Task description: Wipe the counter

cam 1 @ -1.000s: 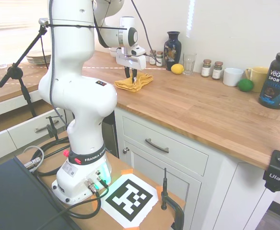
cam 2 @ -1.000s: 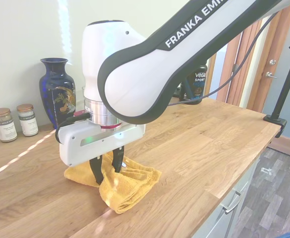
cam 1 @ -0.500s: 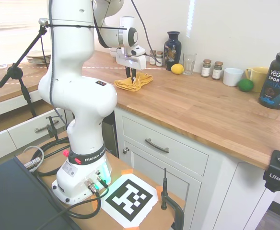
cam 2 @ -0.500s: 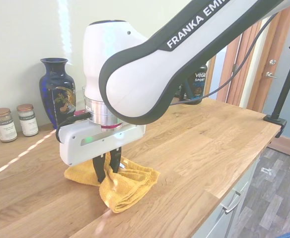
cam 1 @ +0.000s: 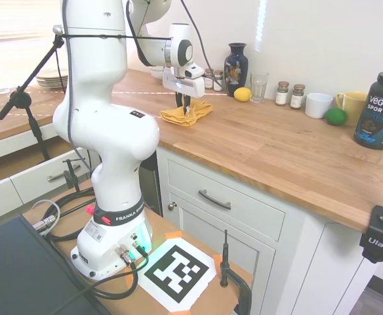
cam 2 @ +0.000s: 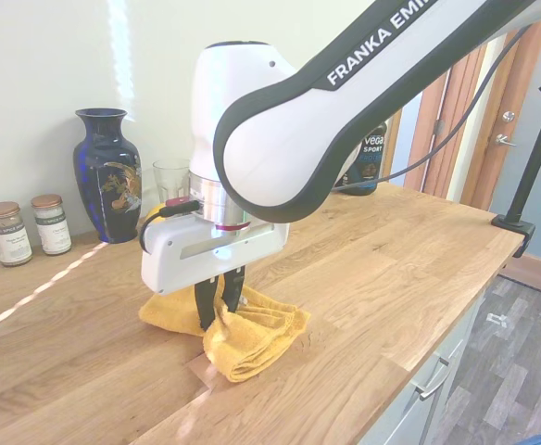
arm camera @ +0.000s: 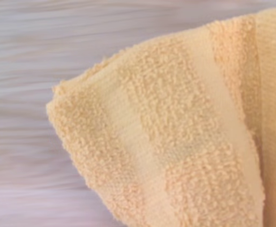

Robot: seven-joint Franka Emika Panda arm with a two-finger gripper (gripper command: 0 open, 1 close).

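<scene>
The jaws pinch the yellow towel from above, its bulk spread beneath them against the counter, ready for sideways strokes.

Warm-brown counter with plank grain; mustard-yellow terry cloth; dark blue vase with gold pattern; yellow lemon; green lime; white mug; black tub with red and white print
</scene>
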